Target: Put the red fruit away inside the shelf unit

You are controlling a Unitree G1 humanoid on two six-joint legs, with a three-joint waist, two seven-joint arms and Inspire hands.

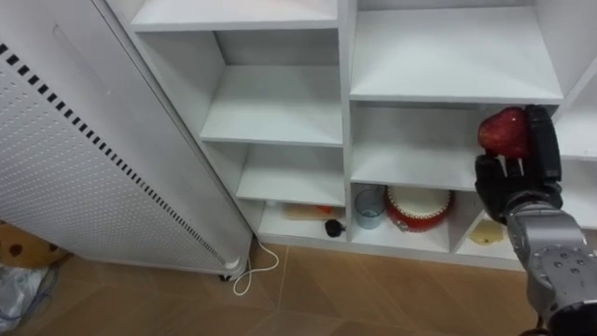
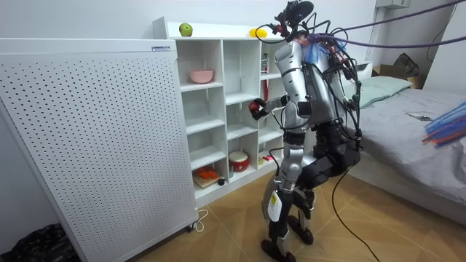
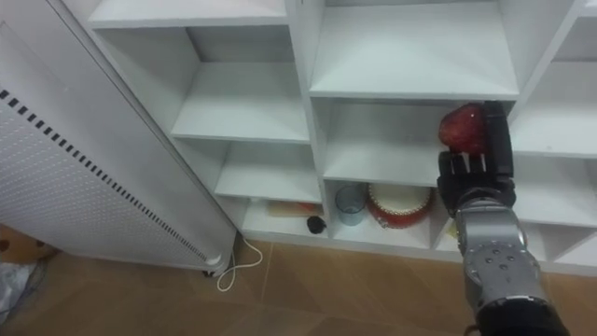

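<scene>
Right hand (image 1: 515, 182) clutching red fruit (image 1: 502, 133), fruit's right side hidden

You cannot tell what the pale thing (image 1: 486, 233) in the bottom compartment is, half hidden behind the right hand (image 1: 518, 182), whose fingers (image 1: 541, 140) cover one side of the red fruit (image 1: 502, 131).

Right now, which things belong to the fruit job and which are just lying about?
Job: red fruit held in the right hand; white closet; green fruit and yellow fruit on its top.
Lying about: blue cup; red-and-white drum; pink bowl; perforated panel.
</scene>
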